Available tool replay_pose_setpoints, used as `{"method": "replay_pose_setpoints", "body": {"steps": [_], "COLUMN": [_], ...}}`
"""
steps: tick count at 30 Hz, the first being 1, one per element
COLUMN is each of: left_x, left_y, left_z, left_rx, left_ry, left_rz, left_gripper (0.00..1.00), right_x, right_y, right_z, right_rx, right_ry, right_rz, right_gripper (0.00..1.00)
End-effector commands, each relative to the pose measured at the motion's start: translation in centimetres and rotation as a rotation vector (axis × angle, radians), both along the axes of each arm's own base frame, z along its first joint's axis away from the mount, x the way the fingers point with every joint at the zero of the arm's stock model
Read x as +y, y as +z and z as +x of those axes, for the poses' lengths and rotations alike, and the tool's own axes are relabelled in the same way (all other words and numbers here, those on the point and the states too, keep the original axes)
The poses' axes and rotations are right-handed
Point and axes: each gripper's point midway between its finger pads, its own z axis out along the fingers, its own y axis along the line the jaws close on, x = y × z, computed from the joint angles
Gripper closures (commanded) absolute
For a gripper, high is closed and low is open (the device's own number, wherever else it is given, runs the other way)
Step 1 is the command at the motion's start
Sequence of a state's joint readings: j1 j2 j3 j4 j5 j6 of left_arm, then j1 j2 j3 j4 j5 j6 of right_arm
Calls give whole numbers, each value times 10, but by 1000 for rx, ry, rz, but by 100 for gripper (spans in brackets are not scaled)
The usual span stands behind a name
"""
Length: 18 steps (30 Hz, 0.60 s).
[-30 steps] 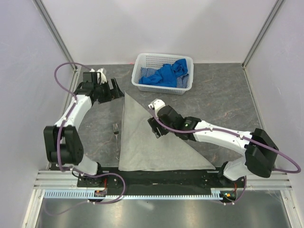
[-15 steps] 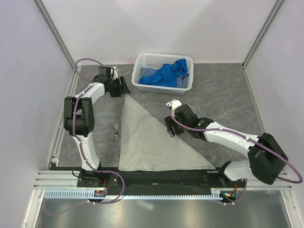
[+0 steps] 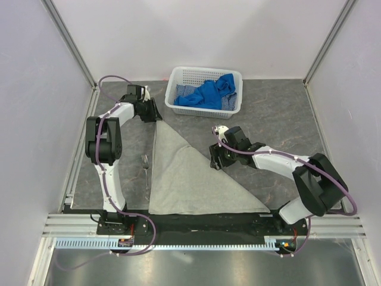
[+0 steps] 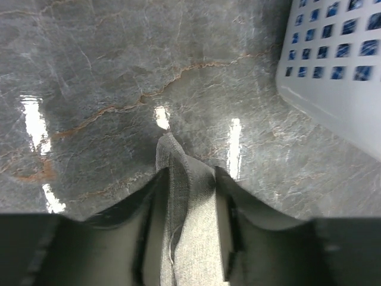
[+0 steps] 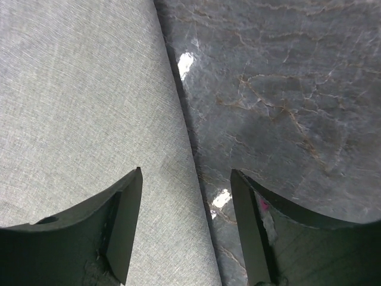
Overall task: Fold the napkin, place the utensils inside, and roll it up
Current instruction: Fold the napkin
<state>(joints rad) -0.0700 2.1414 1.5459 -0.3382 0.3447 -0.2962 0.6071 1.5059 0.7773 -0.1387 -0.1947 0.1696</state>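
Grey marbled tabletop [image 3: 280, 119] all round, and near its far-left corner the left gripper [image 4: 187, 179] is closing on the napkin [image 3: 178, 179], with the cloth's far tip between its fingers. Folded into a triangle, that napkin spreads back to the near edge. Over to the right gripper [image 5: 186, 176]: jaws wide apart, holding nothing, straddling the napkin's slanted edge mid-table. Further out, the fork [image 3: 145, 170] lies on bare stone just beside the cloth's left edge. At the far edge a white basket [image 3: 202, 111] holds blue cloths [image 3: 208, 92], close by the left gripper.
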Motion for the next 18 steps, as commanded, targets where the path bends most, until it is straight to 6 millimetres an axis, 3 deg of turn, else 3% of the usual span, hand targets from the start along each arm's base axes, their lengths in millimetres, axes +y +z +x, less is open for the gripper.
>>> {"method": "replay_pose_setpoints", "body": {"steps": [1,7,11,12,18], "left_x": [-7,-5,0,3,17], "left_y": [3,6,3,5,6], "left_z": [11,18,24,27,39], "left_rx": [-26,-34,-28,-35,-43], "left_ry": [-26,-20,-15,-10,15], "left_rz": [-13,-3,20,20,21], "left_gripper": [70,97,98,98,98], "right_x": [5,6,10,12,20], "right_y": [-9,-20,-24,-25,-27], "right_z": [2,2,3,2,10], "right_rx": [31,75,97,106,117], "right_ry": [26,36,45,53,65], "right_rz": [54,65,69,76,83], "right_gripper": [33,48,62,69,95]}}
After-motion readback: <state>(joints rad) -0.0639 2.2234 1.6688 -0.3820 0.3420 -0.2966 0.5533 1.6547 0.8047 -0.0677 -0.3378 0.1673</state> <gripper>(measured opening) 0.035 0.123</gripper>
